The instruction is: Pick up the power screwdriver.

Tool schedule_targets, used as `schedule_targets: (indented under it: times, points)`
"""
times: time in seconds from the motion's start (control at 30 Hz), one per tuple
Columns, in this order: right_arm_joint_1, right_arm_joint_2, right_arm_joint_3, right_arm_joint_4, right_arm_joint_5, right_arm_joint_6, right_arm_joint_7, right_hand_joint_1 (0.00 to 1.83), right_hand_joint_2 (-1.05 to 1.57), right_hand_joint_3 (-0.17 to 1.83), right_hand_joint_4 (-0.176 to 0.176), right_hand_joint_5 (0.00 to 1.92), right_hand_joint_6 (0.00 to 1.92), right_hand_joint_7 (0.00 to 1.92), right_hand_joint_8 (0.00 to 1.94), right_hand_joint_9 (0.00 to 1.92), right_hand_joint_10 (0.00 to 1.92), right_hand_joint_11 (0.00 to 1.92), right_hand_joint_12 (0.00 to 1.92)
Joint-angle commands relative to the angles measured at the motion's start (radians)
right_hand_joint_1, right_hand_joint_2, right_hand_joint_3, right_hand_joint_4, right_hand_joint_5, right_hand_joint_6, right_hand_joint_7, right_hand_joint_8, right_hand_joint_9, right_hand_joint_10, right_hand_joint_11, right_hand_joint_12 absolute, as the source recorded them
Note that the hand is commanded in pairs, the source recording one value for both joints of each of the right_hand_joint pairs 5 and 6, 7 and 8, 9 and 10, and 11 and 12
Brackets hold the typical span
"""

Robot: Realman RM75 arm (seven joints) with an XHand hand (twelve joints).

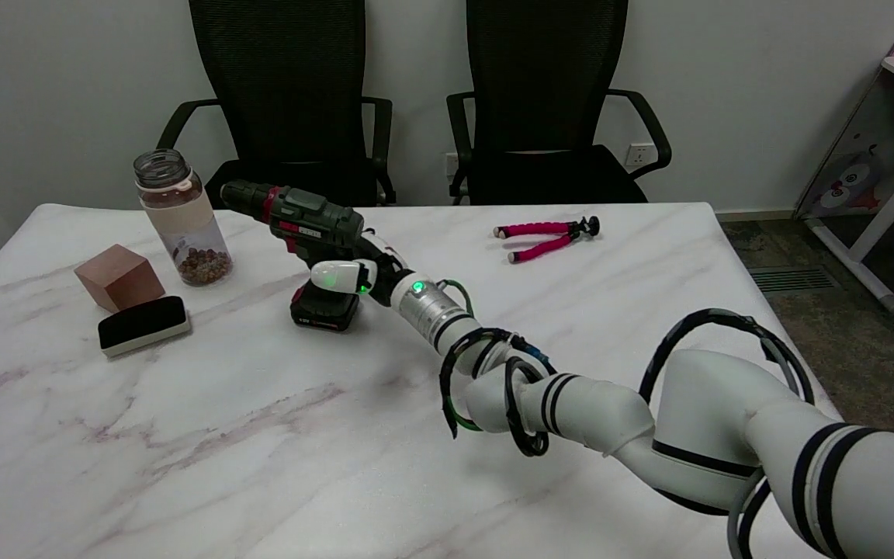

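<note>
Head view: power screwdriver (303, 221) stands upright on its battery base on marble table (261, 435), left of centre, chuck pointing left toward jar (181, 217). Right hand (358, 268) reaches in from lower right, wraps around screwdriver handle; fingers mostly hidden behind tool, thumb in front, so it grips handle. Base looks still on table. Wooden block (119, 276) and black eraser (143, 324) lie further left. Pink mini tripod (544, 237) lies well apart, right side.

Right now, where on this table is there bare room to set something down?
The near left stretch of the marble table is bare, bordered by the eraser and the right arm. The far right, beyond the pink tripod, is open too. Crowded: the far left, where jar, wooden block, power screwdriver and robot hand cluster.
</note>
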Motion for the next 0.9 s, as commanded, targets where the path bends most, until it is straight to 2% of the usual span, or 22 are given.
schedule_targets:
  times: [0.03, 0.53, 0.6, 0.77, 0.9]
  points:
    - [0.043, -0.072, -0.002, 0.059, -0.001, -0.082, -0.097, 0.87, -0.64, 0.87, 0.176, 0.2, 0.2, 0.2, 0.2, 0.26, 0.26, 0.06, 0.06]
    - [0.038, -0.069, -0.001, 0.056, 0.0, -0.044, -0.097, 0.92, -0.46, 0.75, 0.176, 0.21, 0.21, 0.21, 0.21, 0.29, 0.29, 0.07, 0.07]
    - [0.037, -0.068, -0.001, 0.055, 0.012, -0.043, -0.097, 0.92, -0.4, 0.71, 0.176, 0.22, 0.22, 0.22, 0.22, 0.31, 0.31, 0.1, 0.1]
    - [0.036, -0.064, -0.001, 0.059, 0.048, -0.021, -0.097, 0.97, -0.3, 0.74, 0.176, 0.24, 0.24, 0.24, 0.24, 0.42, 0.42, 0.26, 0.26]
    - [0.036, -0.063, -0.001, 0.058, 0.062, -0.005, -0.097, 0.98, -0.28, 0.79, 0.176, 0.25, 0.25, 0.25, 0.25, 0.45, 0.45, 0.31, 0.31]
